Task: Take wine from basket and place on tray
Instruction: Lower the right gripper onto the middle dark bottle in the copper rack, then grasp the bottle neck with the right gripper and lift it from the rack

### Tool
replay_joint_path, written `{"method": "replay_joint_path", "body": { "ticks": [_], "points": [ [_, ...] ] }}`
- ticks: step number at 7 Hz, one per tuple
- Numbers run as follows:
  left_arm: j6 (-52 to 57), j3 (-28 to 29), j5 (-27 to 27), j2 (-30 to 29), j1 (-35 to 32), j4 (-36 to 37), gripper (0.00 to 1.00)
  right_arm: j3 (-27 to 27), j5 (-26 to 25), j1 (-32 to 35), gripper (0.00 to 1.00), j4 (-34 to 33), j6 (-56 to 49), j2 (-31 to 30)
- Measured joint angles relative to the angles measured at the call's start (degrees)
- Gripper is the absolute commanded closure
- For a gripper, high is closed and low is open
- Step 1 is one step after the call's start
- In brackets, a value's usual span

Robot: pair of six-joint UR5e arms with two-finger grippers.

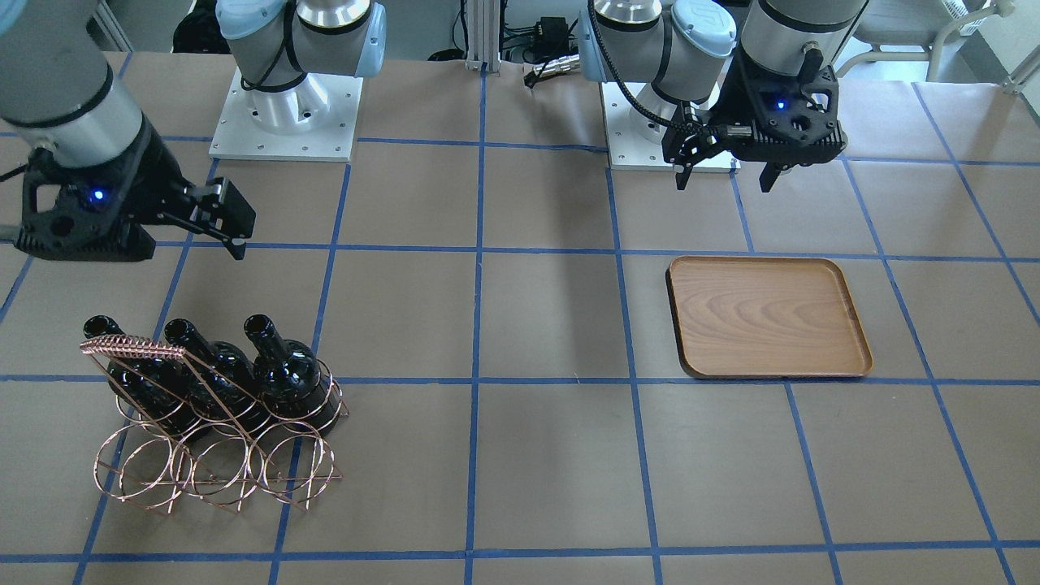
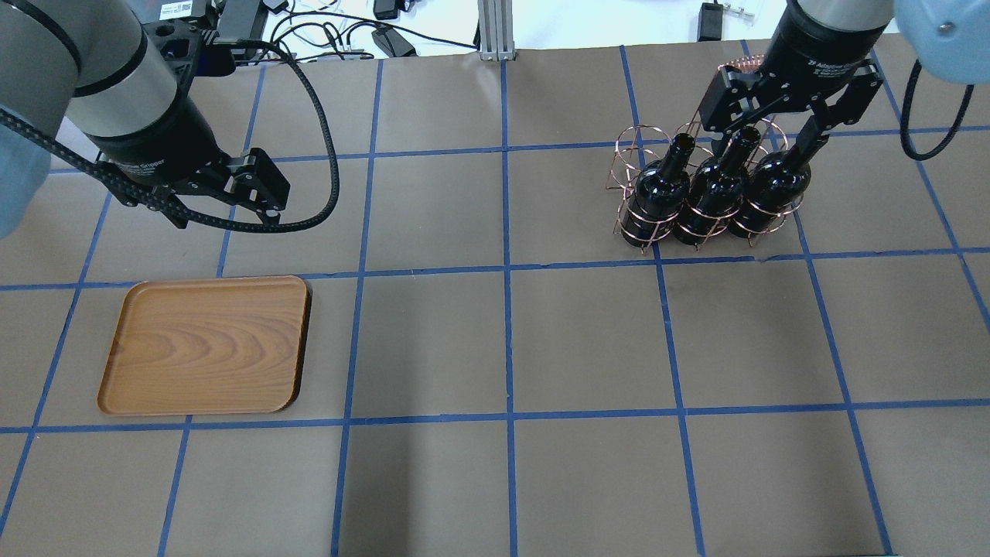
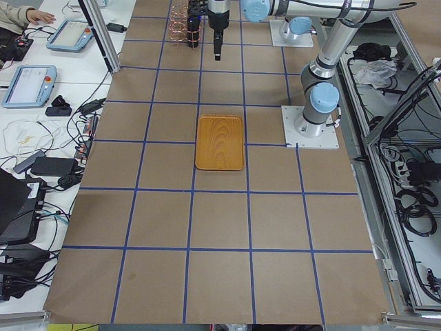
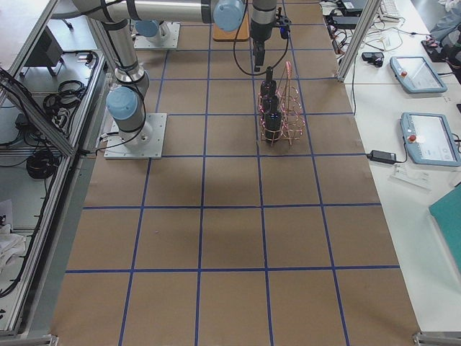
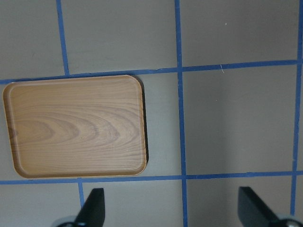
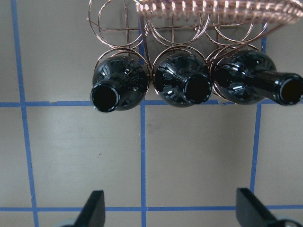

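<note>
Three glossy black wine bottles [image 1: 284, 370] [image 2: 715, 189] [image 6: 184, 85] stand leaning in the copper wire basket [image 1: 219, 463] [image 2: 642, 147], with the handle bar [image 6: 213, 7] on their far side. My right gripper [image 1: 230, 223] [image 2: 762, 139] [image 6: 173, 213] is open and empty. It hovers above the table on the robot's side of the bottle mouths, touching nothing. The brown wooden tray [image 1: 768, 317] [image 2: 209, 344] [image 5: 75, 125] lies flat and bare. My left gripper [image 1: 723, 175] [image 2: 224, 216] [image 5: 173, 208] is open and empty, hovering on the robot's side of the tray.
The table is brown paper with a blue tape grid. The two arm bases [image 1: 284, 114] [image 1: 650, 138] stand at the robot's edge. Tablets and cables lie on side benches [image 3: 41, 76] [image 4: 425, 130] beyond the table's long edge.
</note>
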Motion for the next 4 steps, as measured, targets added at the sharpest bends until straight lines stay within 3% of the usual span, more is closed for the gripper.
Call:
{"method": "replay_joint_path", "body": {
  "ticks": [4],
  "points": [
    [0.0, 0.0, 0.1, 0.0, 0.1, 0.0, 0.00, 0.1, -0.1, -0.8, 0.16, -5.7, -0.4, 6.5]
  ]
}}
